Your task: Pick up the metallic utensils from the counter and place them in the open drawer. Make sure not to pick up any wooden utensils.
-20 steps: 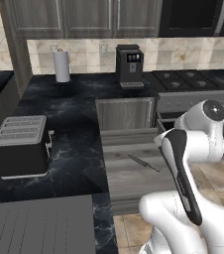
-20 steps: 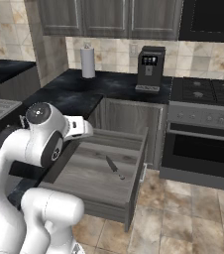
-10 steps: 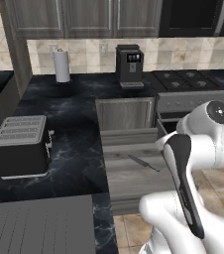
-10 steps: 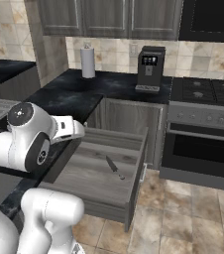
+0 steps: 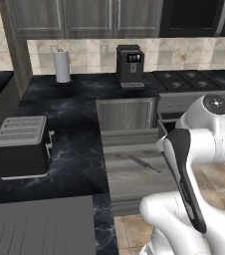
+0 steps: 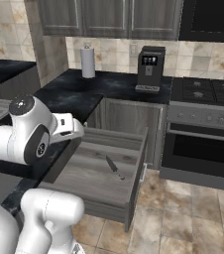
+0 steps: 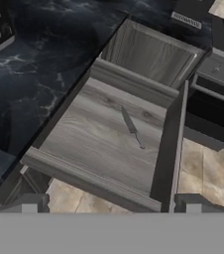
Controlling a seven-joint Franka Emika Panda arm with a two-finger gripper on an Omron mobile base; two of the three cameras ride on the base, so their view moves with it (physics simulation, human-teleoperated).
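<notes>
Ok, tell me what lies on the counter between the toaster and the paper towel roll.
Nothing: in the left base view the black counter between the toaster and the paper towel roll is bare marbled slab.

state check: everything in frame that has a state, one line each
open drawer: pulled fully out, one slim knife-like utensil lying flat inside.
pincer: open, empty, above the drawer's front edge.
toaster: on the counter, slots empty.
paper towel roll: upright.
oven door: shut.
</notes>
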